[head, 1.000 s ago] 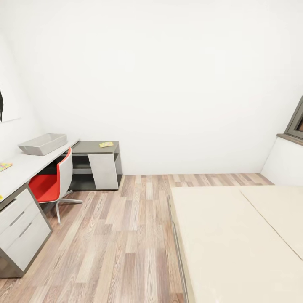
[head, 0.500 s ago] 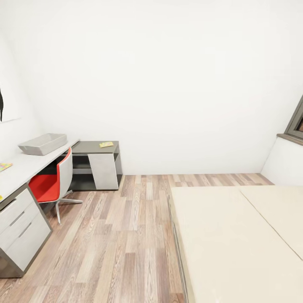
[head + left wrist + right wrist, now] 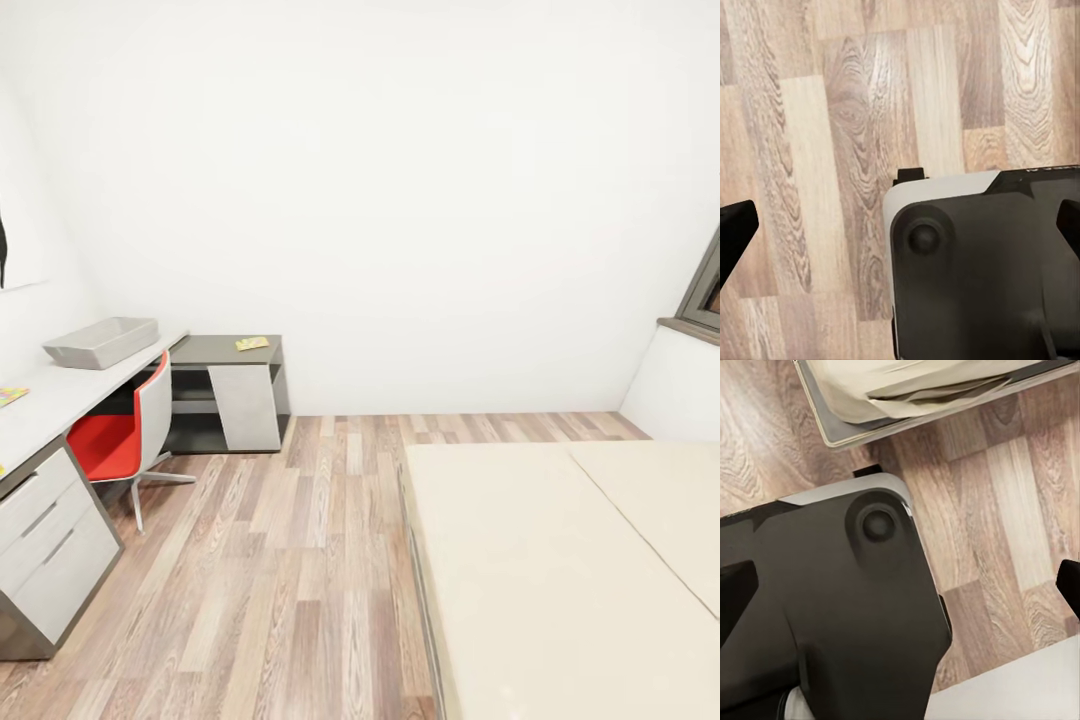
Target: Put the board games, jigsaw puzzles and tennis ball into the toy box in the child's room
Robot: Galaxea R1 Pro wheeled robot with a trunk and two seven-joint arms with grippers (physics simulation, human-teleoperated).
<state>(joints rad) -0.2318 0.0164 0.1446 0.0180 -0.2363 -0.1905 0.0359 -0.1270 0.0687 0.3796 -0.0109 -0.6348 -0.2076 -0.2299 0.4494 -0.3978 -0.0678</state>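
While the robot is parked by the bed, here's what I can make out from where I'm standing:

Toy box: grey open tray [image 3: 103, 341] at the far end of the long worktop [image 3: 60, 395] along the left wall, beyond the red chair [image 3: 125, 430].

Toys on the worktop: a colourful flat thing [image 3: 11, 395] near the left edge, probably a puzzle or game box, too cut off to say which. A yellow flat piece [image 3: 253, 343] lies on the lower dark desk [image 3: 215, 352] in the corner, well apart from the toy box.

Bed: beige mattress [image 3: 560, 570] at the right; the stretch in sight has no game boxes on it.

Left pincer: fingertips [image 3: 735, 229] at the picture edges, spread wide, holding nothing, pointing down at the wood floor [image 3: 832, 150] next to the robot's own base [image 3: 975, 262].

Right pincer: same deal, one dark tip [image 3: 1070, 582] at each side edge, wide open, empty, over the floor near the bed's corner [image 3: 855, 420].

Handling guess: game and puzzle boxes look like stiff, light cardboard, so pinch an overhanging edge. The ball will roll, so squeeze across its middle.

Progress: nothing picked up yet, I reckon.
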